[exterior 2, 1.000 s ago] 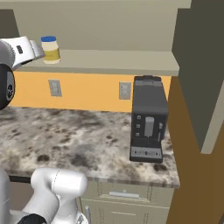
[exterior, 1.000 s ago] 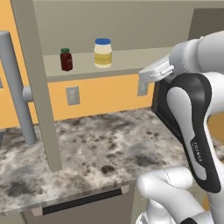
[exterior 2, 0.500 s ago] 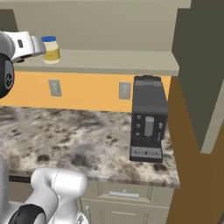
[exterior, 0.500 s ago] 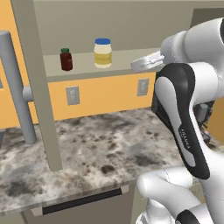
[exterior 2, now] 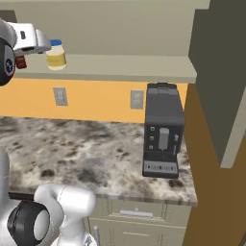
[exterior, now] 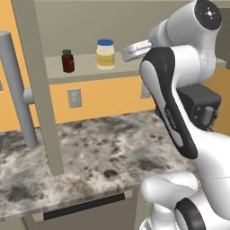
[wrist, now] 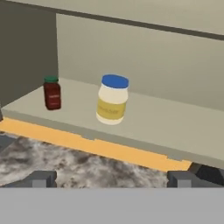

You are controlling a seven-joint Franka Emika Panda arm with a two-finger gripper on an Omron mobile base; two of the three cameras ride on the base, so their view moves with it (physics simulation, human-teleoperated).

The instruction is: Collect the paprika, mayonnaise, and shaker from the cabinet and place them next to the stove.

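Note:
On the open cabinet's shelf stand the paprika, a dark red jar with a green lid, and to its right the mayonnaise, cream with a blue lid. In the hand view the mayonnaise is centred ahead and the paprika sits left of it. My gripper hovers at shelf height just right of the mayonnaise, short of it. It is open; its fingertips stand wide apart with nothing between them. In the right base view the hand partly covers the paprika. The shaker and stove are out of view.
A black coffee machine stands on the speckled stone counter under the shelf's right end. An open cabinet door with a grey bar handle juts out at the left. Another open door hangs at the right.
My hand has risen and swung left along the shelf, closer to the mayonnaise. The jars have not moved.

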